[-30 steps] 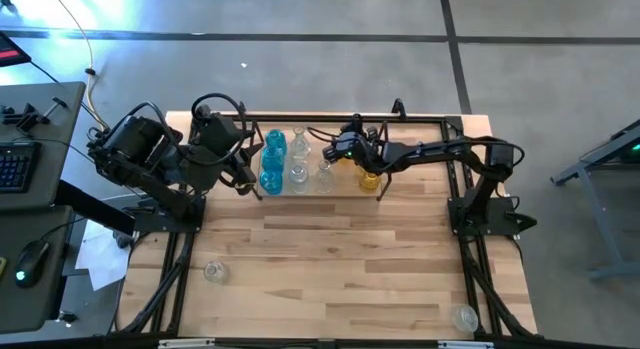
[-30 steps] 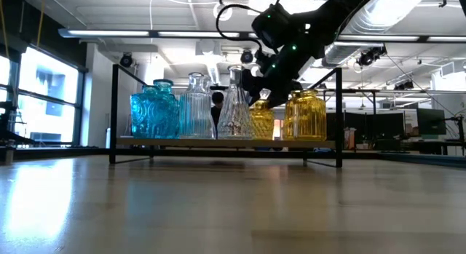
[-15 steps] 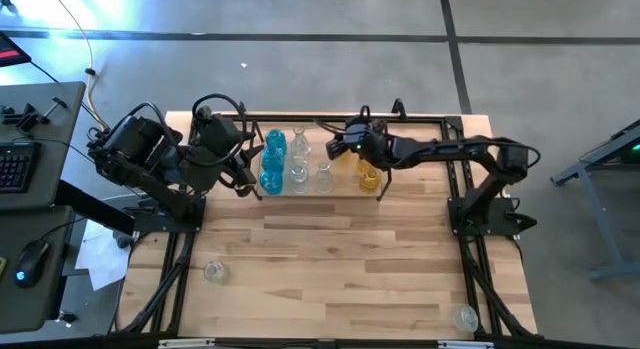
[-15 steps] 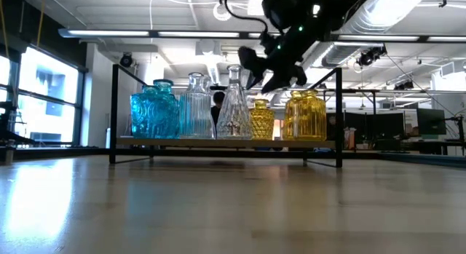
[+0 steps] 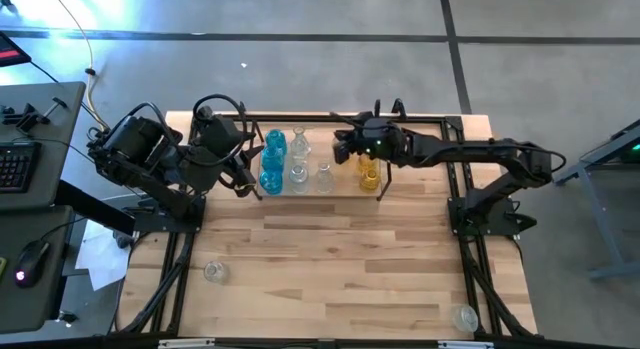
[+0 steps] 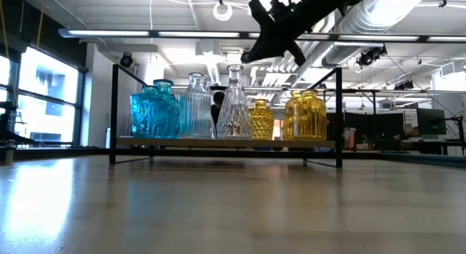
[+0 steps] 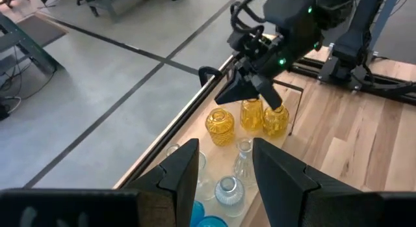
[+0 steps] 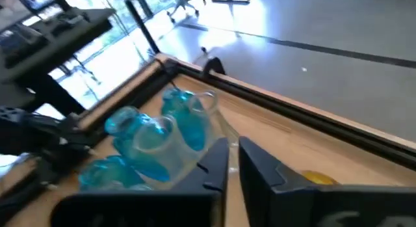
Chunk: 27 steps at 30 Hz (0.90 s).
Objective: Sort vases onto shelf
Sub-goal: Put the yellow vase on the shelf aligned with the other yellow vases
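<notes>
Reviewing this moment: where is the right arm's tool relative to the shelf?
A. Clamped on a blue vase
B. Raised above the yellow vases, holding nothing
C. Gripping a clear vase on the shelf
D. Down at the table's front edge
B: the right tool hangs empty above the yellow vases standing on the shelf.

The vases [image 5: 297, 165] stand in rows on the shelf [image 6: 226, 143] at the table's [image 5: 330, 259] far edge; 2 more vases lie near its front corners.
</notes>
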Motion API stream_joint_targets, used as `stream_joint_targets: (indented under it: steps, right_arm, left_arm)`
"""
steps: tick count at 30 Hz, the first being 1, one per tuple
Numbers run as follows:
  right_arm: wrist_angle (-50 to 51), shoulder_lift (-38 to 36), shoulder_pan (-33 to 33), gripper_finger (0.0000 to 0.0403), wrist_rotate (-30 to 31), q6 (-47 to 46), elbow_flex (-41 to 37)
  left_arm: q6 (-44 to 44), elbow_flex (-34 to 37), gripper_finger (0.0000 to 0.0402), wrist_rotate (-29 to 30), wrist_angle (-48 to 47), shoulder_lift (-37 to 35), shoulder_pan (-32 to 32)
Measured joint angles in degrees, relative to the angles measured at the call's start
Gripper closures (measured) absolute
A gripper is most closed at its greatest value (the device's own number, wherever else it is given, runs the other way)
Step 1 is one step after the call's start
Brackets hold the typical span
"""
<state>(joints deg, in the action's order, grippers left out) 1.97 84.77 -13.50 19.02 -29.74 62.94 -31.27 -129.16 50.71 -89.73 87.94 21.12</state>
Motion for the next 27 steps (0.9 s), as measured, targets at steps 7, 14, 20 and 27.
stream_joint_targets:
  steps: [7, 14, 20, 27]
  right_arm:
    - [7.34, 2.17, -3.13, 0.0399, -11.50, -1.41, 9.38]
    - [37.58, 12.40, -10.11, 0.0401, -25.10, 4.14, 34.73]
    - [58.12, 25.89, -11.04, 0.0402, -32.59, 12.09, 52.37]
    - [66.87, 37.23, -9.24, 0.0403, -32.43, 15.64, 65.19]
  left_arm:
    - [-0.01, 0.00, 0.0266, 0.01, 0.00, -0.02, 0.00]
    - [-0.14, 0.00, 0.0266, -0.01, 0.02, -0.04, 0.00]
    - [-0.08, 0.00, 0.0266, -0.01, 0.02, -0.04, 0.00]
    - [-0.02, 0.00, 0.0266, -0.01, 0.02, -0.04, 0.00]
